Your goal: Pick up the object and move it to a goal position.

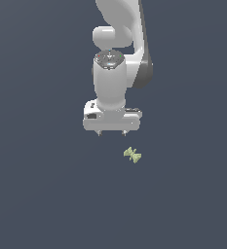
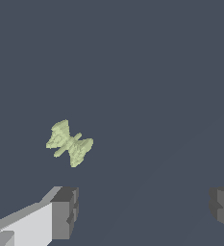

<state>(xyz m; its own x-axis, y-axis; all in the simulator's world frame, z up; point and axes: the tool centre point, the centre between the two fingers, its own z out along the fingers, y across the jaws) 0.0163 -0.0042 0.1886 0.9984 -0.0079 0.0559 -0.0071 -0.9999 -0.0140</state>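
The object (image 1: pixel 132 154) is a tiny pale yellow-green bow-tie shape with two flared lobes, lying on the dark grey floor. It also shows in the wrist view (image 2: pixel 69 143). My gripper (image 1: pixel 112 133) hangs on the white arm, pointing down, above the object and a little toward the exterior view's left of it. Its jaws stand wide apart and hold nothing. In the wrist view the gripper (image 2: pixel 144 211) shows two dark fingertips (image 2: pixel 65 211), and the object lies outside the gap between them, apart from both.
The floor (image 1: pixel 37 194) is a flat dark grey surface with no other objects in view. The white arm (image 1: pixel 115 48) rises behind the gripper.
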